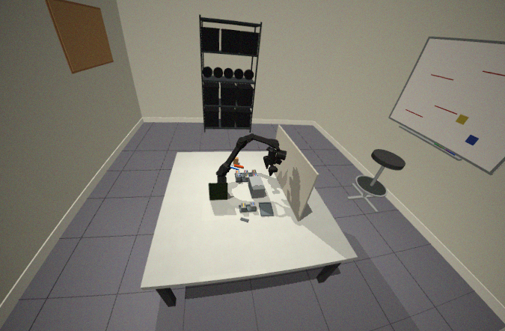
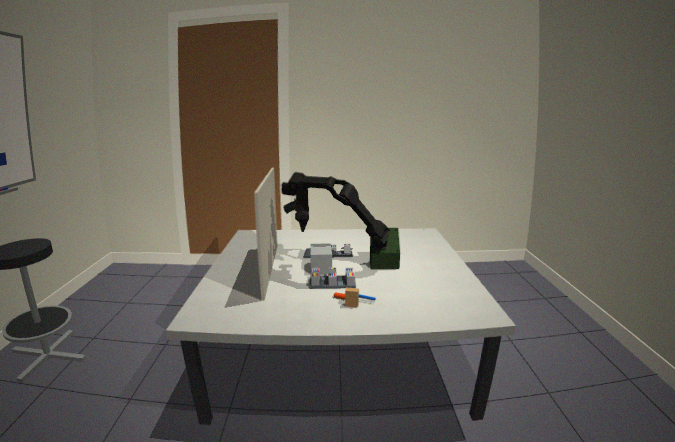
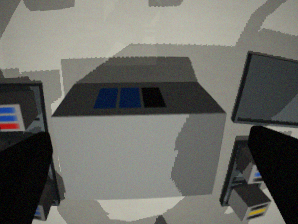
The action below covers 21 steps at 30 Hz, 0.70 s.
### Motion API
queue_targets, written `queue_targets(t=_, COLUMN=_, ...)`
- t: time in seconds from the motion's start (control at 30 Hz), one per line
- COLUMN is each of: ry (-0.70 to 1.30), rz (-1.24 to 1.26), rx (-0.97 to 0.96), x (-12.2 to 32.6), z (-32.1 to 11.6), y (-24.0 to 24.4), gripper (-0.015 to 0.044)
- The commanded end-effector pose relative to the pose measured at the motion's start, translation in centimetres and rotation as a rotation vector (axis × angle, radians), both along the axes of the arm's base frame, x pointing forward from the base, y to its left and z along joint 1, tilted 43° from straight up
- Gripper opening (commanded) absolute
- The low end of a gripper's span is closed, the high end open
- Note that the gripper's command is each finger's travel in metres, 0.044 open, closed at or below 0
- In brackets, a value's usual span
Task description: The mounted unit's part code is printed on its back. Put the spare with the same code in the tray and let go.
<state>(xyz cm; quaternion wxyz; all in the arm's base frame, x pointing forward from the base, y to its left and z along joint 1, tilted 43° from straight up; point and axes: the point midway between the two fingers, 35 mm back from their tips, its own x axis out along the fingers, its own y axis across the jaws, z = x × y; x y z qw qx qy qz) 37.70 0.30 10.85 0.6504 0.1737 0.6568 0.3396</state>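
Note:
The mounted unit (image 1: 256, 186) (image 2: 321, 257) (image 3: 132, 150) is a grey block. On its shaded back face the wrist view shows three patches, left to right blue, blue and black. My gripper (image 1: 269, 168) (image 2: 302, 229) (image 3: 153, 139) is open and empty, pointing down above the unit's panel side. The dark grey tray (image 1: 266, 209) (image 3: 272, 92) holds nothing that I can see. Three spares stand in one rack; one spare (image 3: 10, 118) there shows blue, blue and red bars. Two spares (image 1: 243, 206) (image 1: 253, 205) stand in the rack beside the tray; their full codes are unreadable.
A tall beige panel (image 1: 298, 175) (image 2: 265, 234) stands close beside the gripper. An orange-and-blue tool (image 1: 239, 166) (image 2: 366, 297) and a wooden block (image 2: 351, 297) lie past the three-spare rack. A small grey piece (image 1: 244, 219) lies near the two-spare rack.

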Motion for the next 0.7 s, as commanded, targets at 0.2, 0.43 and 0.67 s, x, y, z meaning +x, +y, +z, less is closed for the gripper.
queue_targets(t=0.2, ry=-0.059, rz=0.068, rx=0.012, x=-1.2, z=1.1, y=1.2, gripper=0.0440)
queue_targets(t=0.43, ry=-0.373, rz=0.415, rx=0.054, x=-8.0, z=4.9, y=5.7, gripper=0.0440)
queue_targets(t=0.67, ry=-0.688, rz=0.763, rx=0.104, x=-16.1, z=5.9, y=9.0, gripper=0.0440)
